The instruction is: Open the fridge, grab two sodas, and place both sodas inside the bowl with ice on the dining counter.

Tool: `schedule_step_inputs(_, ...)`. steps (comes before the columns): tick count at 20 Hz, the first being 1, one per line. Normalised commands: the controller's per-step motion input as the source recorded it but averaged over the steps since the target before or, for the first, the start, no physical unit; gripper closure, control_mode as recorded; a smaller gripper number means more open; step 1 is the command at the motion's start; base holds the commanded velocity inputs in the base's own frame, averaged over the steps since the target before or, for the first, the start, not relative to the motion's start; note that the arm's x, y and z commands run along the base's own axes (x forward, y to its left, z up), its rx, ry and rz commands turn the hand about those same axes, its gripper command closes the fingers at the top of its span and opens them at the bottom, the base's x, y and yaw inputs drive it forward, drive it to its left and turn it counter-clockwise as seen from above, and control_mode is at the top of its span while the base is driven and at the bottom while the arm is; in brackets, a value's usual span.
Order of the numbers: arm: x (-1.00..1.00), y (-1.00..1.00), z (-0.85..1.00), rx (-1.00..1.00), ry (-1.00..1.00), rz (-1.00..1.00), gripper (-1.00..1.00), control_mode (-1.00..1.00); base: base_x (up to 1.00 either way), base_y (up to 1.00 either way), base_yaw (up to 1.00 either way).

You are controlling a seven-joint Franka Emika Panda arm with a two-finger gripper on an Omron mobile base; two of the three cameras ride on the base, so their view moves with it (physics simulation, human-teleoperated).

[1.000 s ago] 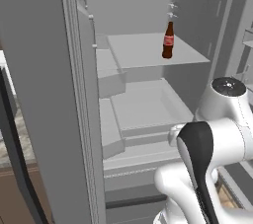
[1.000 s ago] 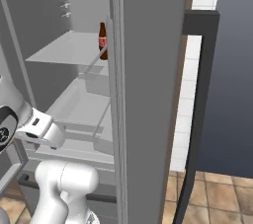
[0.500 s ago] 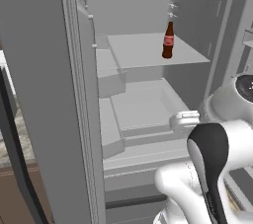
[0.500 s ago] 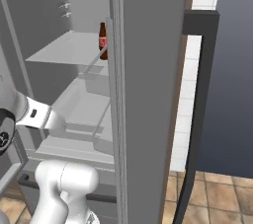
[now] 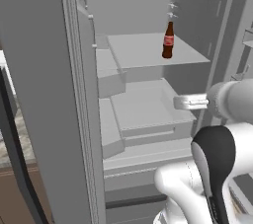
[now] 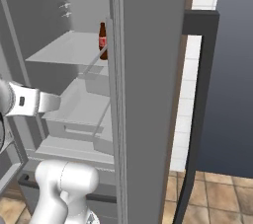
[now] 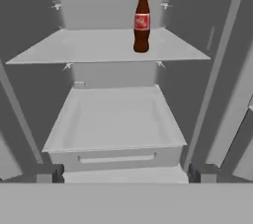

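**Gripper at the mouth of the open fridge, cola bottle on the shelf beyond**

The gripper (image 7: 123,173) has its jaws spread wide: in the hand view the two dark fingertips (image 7: 47,172) stand far apart at the lower left and lower right, with nothing between them. In the left base view the gripper (image 5: 184,102) projects leftward from the white arm (image 5: 217,159) and sits over the front right corner of the drawer (image 5: 148,112). In the right base view the gripper (image 6: 47,102) points rightward toward the same drawer.

Taking the drawer (image 7: 114,124) as the landmark: it is a shallow pale grey tray directly ahead of the open jaws and below them, and its inside is bare. Above the drawer lies a flat grey shelf (image 7: 94,48). The cola bottle (image 7: 142,20) stands upright on that shelf, right of its middle and toward the front edge; it is dark brown with a red label. The bottle (image 5: 168,40) is well apart from the gripper, higher and deeper in the compartment. In the right base view the bottle (image 6: 103,41) is partly hidden behind the door edge.

The fridge (image 5: 123,16) stands open, its grey door (image 5: 39,94) swung out to the left of the drawer. A second grey door (image 6: 148,94) stands to the right of the drawer, and a long dark handle (image 6: 200,104) runs down beyond it.
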Motion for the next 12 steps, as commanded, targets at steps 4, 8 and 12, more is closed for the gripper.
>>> schedule_step_inputs(4, 0.38, 0.0, 0.55, -0.1, -0.26, 0.02, -1.0, -1.0, 0.0, 0.0, 0.0)
schedule_step_inputs(8, 0.41, 0.0, 0.53, -0.04, -0.21, 0.02, -1.0, -1.0, 0.0, 0.0, 0.0)
schedule_step_inputs(12, 0.43, -0.01, 0.31, 0.0, -0.1, 0.02, -1.0, -1.0, 0.0, 0.0, 0.0)
